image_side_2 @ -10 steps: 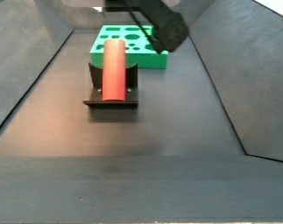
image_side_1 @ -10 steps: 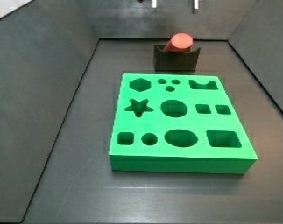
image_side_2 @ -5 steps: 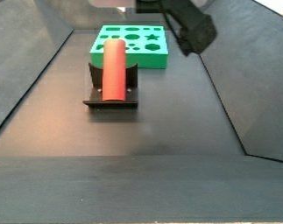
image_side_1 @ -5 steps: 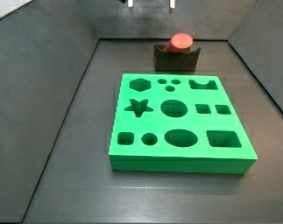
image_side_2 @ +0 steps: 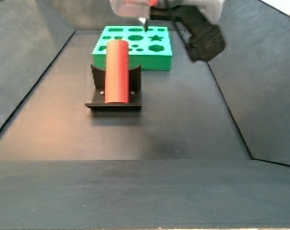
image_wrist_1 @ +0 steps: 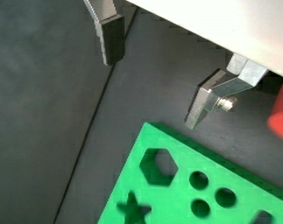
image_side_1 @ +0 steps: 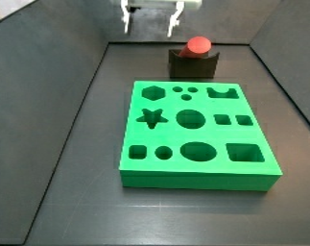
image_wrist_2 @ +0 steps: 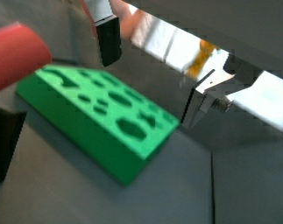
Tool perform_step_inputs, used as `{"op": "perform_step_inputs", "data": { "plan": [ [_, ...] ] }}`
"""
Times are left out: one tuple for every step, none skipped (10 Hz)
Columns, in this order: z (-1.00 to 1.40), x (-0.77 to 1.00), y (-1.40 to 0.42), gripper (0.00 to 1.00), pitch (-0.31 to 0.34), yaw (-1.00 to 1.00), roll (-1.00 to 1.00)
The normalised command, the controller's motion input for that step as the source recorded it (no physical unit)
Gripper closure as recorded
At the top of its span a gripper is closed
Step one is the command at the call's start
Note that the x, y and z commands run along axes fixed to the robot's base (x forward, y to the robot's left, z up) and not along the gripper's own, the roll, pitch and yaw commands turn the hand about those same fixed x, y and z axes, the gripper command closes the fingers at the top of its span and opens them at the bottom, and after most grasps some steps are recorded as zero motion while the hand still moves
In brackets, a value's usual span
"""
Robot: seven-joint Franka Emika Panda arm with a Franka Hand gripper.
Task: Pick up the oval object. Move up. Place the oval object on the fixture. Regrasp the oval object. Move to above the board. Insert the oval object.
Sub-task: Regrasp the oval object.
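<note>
Smooth red-orange oval object [image_side_2: 116, 71] lying lengthwise in curved notch of small dark grey-black fixture [image_side_2: 112, 101], rounded end [image_side_1: 196, 44] facing camera in a side view. Large bright green board [image_side_1: 196, 133] with shaped cut-outs lying flat on floor, just beside fixture. Gripper [image_side_1: 155, 20] hanging above, fingers apart, holding nothing.

Red-orange oval object [image_side_2: 116, 71], dark fixture [image_side_1: 193, 65], bright green board [image_side_1: 196, 130], silver gripper [image_side_1: 155, 18] fingers [image_wrist_1: 109, 37].
</note>
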Motion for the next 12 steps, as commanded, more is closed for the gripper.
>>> {"op": "perform_step_inputs", "data": {
  "plan": [
    [-0.45,0.02,-0.07,0.0,-0.085,-1.0,0.81],
    [-0.2,0.03,-0.05,0.0,-0.116,-1.0,0.8],
    [-0.1,0.03,-0.03,0.0,-0.131,-1.0,0.79],
    [-0.04,0.01,-0.02,0.0,-0.164,-1.0,0.78],
    [-0.02,0.0,-0.02,0.0,-0.194,-1.0,0.77],
    [0.0,-0.01,-0.02,0.0,-0.219,-1.0,0.77],
    [0.0,-0.03,-0.01,0.0,-0.243,-1.0,0.76],
    [0.0,-0.04,-0.02,0.0,-0.267,-1.0,0.75],
    [0.01,-0.05,-0.01,0.0,-0.293,-1.0,0.74],
    [0.01,-0.05,-0.01,0.0,-0.31,-1.0,0.74],
    [0.01,-0.05,-0.01,0.0,-0.323,-1.0,0.73],
    [0.01,-0.05,-0.01,0.0,-0.33,-1.0,0.72]
  ]
}}
